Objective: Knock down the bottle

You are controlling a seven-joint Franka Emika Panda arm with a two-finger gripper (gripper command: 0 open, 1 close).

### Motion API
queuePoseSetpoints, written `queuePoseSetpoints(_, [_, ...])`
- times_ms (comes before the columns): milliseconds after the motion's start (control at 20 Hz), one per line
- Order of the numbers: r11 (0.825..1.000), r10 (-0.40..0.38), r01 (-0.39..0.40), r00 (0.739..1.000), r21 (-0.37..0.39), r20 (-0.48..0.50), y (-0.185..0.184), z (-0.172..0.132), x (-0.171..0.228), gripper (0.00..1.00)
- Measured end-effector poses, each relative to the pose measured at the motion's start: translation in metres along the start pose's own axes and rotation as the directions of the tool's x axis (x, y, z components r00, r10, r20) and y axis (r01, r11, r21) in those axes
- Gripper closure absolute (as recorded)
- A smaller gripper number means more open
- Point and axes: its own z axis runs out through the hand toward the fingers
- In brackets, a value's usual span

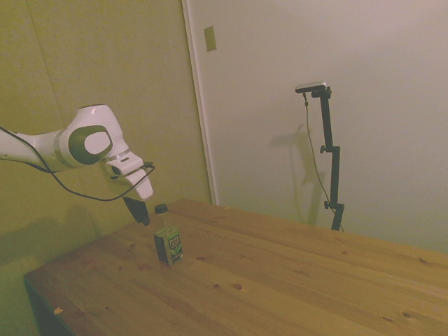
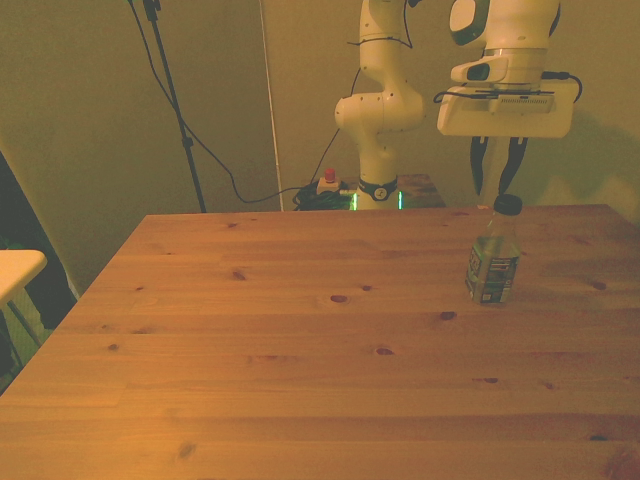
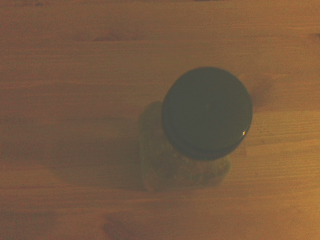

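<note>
The bottle [image 1: 168, 245] stands upright on the wooden table [image 1: 280, 280], clear plastic with a black cap [image 1: 161, 208] and a green-and-black label. In the front view the bottle [image 2: 492, 262] is near the table's far edge, toward the front view's right. My gripper [image 2: 497, 190] hangs just behind and slightly above the cap, its dark fingers [image 2: 514, 165] apart and holding nothing. From the side, the gripper [image 1: 142, 218] sits close beside the cap, toward the arm's side. The wrist view looks straight down on the black cap [image 3: 207, 112] with the label [image 3: 182, 170] below it.
The bottle stands close to the table's far edge [image 2: 380, 212]. Behind that edge are the robot base [image 2: 378, 185] and a small box with a red button [image 2: 328, 181]. A pale surface [image 2: 15, 268] sits off the front view's left side.
</note>
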Motion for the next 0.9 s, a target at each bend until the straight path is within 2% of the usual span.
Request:
queuePoseSetpoints(350, [0.999, 0.03, -0.03, 1.0, -0.016, -0.007, -0.027, 0.014, 0.024, 1.0])
queuePoseSetpoints(600, [0.998, 0.061, -0.061, 0.998, -0.018, -0.017, -0.065, 0.025, 0.039, 1.0])
queuePoseSetpoints(900, [0.993, 0.115, -0.116, 0.991, -0.002, -0.074, -0.11, 0.03, 0.07, 1.0])
